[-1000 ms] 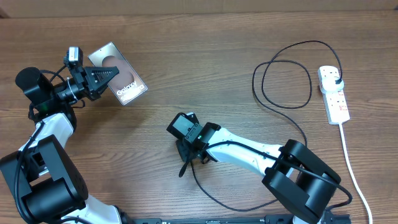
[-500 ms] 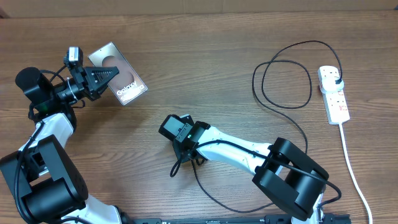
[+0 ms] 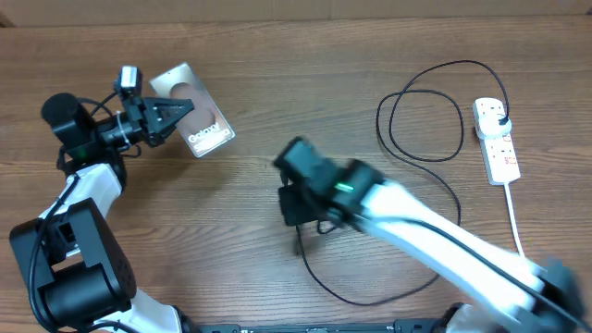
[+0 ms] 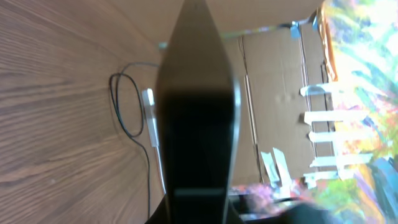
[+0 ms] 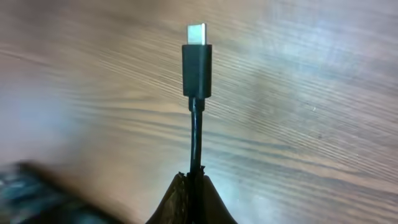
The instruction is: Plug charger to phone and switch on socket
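Note:
My left gripper (image 3: 174, 115) is shut on the phone (image 3: 196, 121), holding it above the table's far left with the "Galaxy" text face up. In the left wrist view the phone (image 4: 199, 112) stands edge-on as a dark slab between my fingers. My right gripper (image 3: 299, 220), blurred mid-table, is shut on the charger (image 3: 421, 153) cable just behind its connector. In the right wrist view the connector tip (image 5: 196, 57) sticks out straight beyond the shut gripper (image 5: 194, 179). The black cable loops right to a plug seated in the socket (image 3: 497, 141), a white strip at the right edge.
The socket's white cord (image 3: 523, 245) runs down the right side toward the front edge. Slack cable (image 3: 370, 296) curves along the table in front of my right arm. In the left wrist view the socket (image 4: 150, 116) shows on the table and cardboard boxes (image 4: 280, 93) beyond it.
My right gripper has shut on the cable and swung up with it, fast enough to blur. My left gripper has carried the phone slightly to the right.

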